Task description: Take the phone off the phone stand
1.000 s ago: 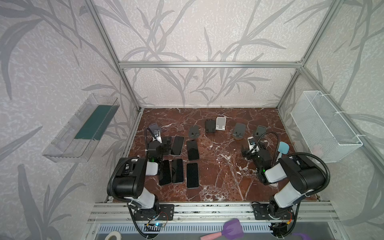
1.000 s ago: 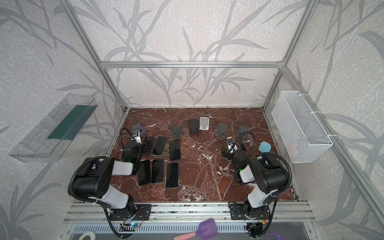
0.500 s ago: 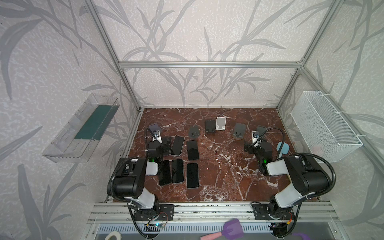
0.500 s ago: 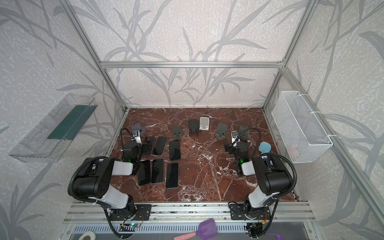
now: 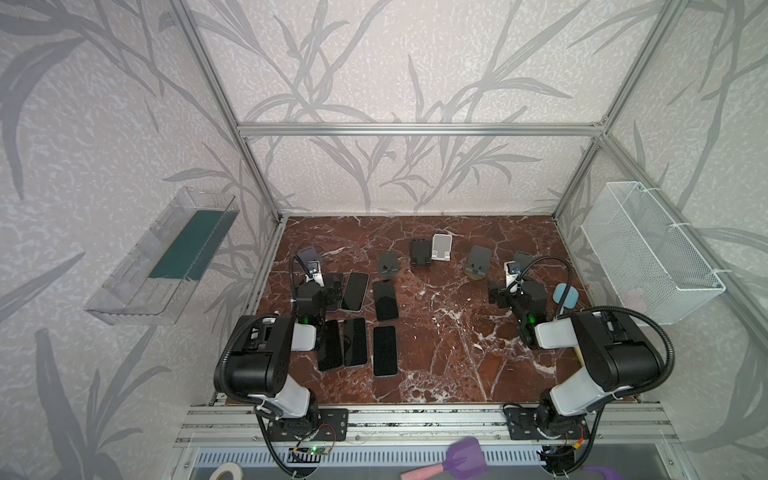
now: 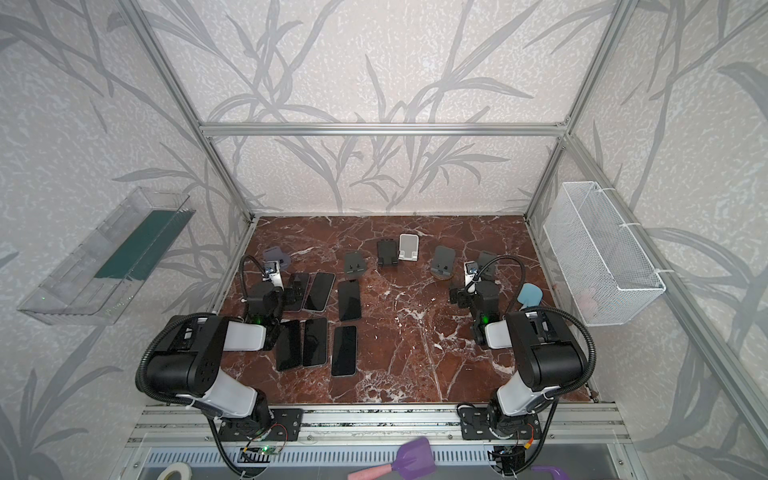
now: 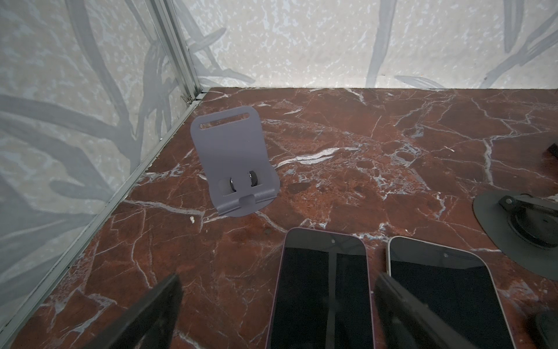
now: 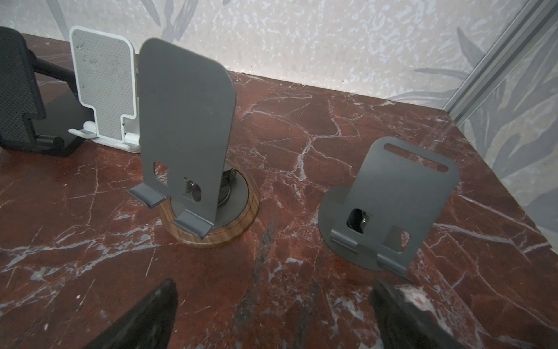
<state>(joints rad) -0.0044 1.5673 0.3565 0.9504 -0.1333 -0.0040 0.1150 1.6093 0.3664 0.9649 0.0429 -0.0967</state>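
The marble table (image 5: 457,374) carries it all, and over its left half the left gripper (image 7: 277,279) hangs wide open and empty above the top end of a purple-edged phone (image 7: 323,290), near the purple stand (image 7: 232,160). The right gripper (image 8: 274,287), equally wide and empty, hangs over bare marble before two grey stands (image 8: 389,205). Six phones (image 5: 384,356) lie flat, screens up, in two rows at the left, while six stands (image 5: 477,262) line up nearer the back wall (image 5: 415,174), their rests bare.
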